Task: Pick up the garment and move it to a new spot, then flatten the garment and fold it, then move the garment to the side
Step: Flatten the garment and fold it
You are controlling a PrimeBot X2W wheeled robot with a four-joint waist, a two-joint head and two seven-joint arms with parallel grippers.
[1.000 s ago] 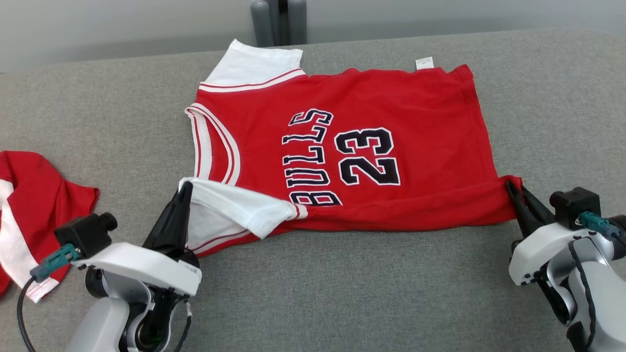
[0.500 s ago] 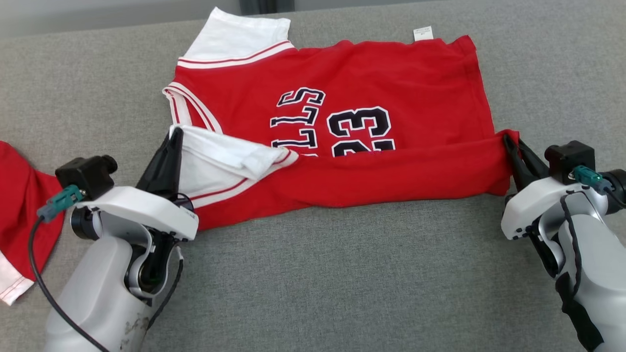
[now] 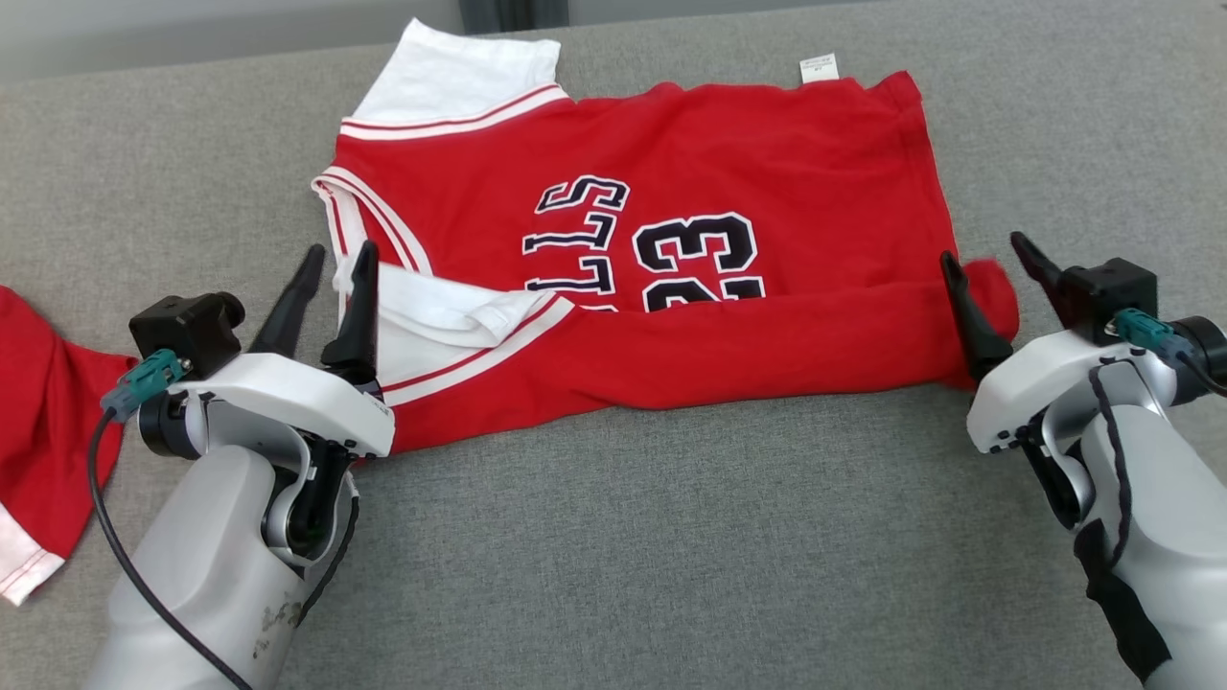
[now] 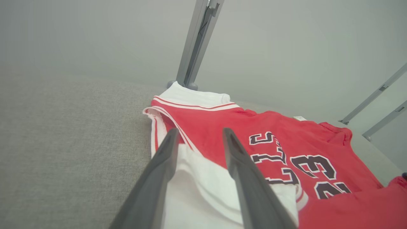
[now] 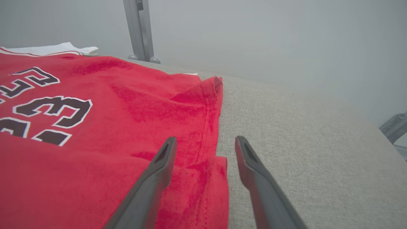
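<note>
The garment (image 3: pixel 671 144) is a red jersey with white sleeves and "BULLS 23" printed on it, spread on the grey cloth surface. Its near edge is folded over up to the lower part of the number. My left gripper (image 3: pixel 341 251) stands open at the folded white sleeve (image 3: pixel 431 311), its fingers either side of the sleeve's edge. My right gripper (image 3: pixel 983 249) is open too, straddling the folded red corner (image 3: pixel 997 287). In the left wrist view the left gripper (image 4: pixel 200 132) gapes over white sleeve fabric, the garment (image 4: pixel 286 136) beyond. The right wrist view shows the right gripper (image 5: pixel 206 140) spread over the garment (image 5: pixel 127 95) hem.
Another red and white garment (image 3: pixel 48 402) lies crumpled at the left edge. A grey metal post (image 3: pixel 513 11) rises behind the far edge of the surface. Bare grey cloth (image 3: pixel 623 556) stretches in front of the jersey and to its right.
Both grippers were shut on the jersey's near edge and carried it over the shirt. Now both have opened and let go, and the folded edge lies on the jersey.
</note>
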